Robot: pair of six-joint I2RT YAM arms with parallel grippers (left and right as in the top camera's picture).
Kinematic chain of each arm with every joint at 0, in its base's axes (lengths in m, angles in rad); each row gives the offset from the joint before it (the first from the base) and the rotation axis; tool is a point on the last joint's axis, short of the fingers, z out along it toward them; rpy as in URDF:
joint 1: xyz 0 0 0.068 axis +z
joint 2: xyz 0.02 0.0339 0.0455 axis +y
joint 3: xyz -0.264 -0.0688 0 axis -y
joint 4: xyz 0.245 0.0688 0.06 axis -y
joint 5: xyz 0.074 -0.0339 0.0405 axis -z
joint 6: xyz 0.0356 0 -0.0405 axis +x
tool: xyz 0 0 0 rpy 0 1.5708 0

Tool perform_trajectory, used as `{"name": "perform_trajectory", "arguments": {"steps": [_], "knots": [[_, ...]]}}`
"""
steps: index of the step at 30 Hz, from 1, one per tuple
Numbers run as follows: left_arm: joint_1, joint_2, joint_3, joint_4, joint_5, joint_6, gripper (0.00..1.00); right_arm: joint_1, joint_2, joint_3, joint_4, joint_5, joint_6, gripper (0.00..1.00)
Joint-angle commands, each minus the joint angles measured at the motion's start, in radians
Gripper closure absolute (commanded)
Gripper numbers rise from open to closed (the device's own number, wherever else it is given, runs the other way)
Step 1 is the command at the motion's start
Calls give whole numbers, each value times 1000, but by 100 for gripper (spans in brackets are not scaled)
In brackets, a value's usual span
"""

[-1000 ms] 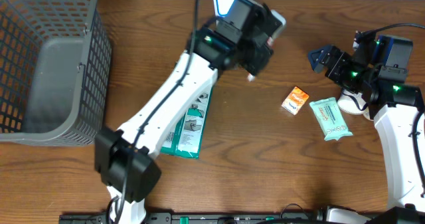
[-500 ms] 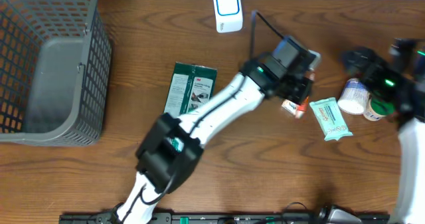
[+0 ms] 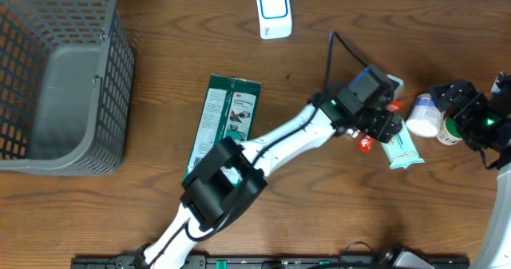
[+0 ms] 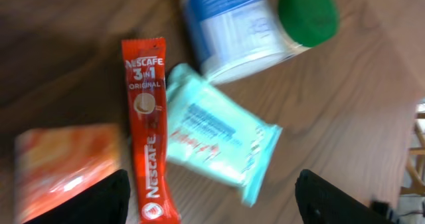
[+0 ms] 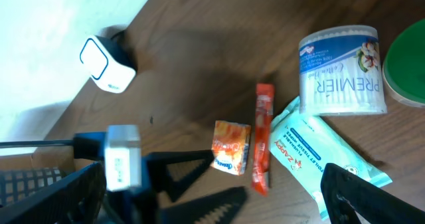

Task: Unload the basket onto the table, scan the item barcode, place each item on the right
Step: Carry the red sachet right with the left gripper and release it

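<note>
I find the left pincer [image 4: 212, 177] standing wide and holding nothing. The red coffee stick [image 4: 149, 127] lies flat on the table [image 4: 345, 117] beneath it, close to one finger, touching a pale green wipes pack [image 4: 219, 141] and just beside an orange packet [image 4: 63, 167]. The right pincer [image 5: 214, 171] is likewise wide and empty, with the white tub and green-lidded jar below it.

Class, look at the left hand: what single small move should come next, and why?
Probably lower the left hand onto the red coffee stick and close. Its fingers stand open and empty above the stick, and nothing is at the white scanner yet.
</note>
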Motion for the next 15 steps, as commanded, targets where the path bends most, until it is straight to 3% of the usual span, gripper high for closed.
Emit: {"name": "perform_trajectory", "arguments": {"steps": [1,7,11,15], "knots": [[43,-139,8,-61,-32,76,22,-5,-2,12,-13,4,-22,1],[185,-340,8,-346,-297,106,22,11,-2,12,-33,-69,-41,1],[334,-417,8,-566,-354,106,22,106,0,11,-52,-74,-49,4],[516,-412,7,-780,-353,106,22,296,8,11,-45,-29,-47,9]]}}
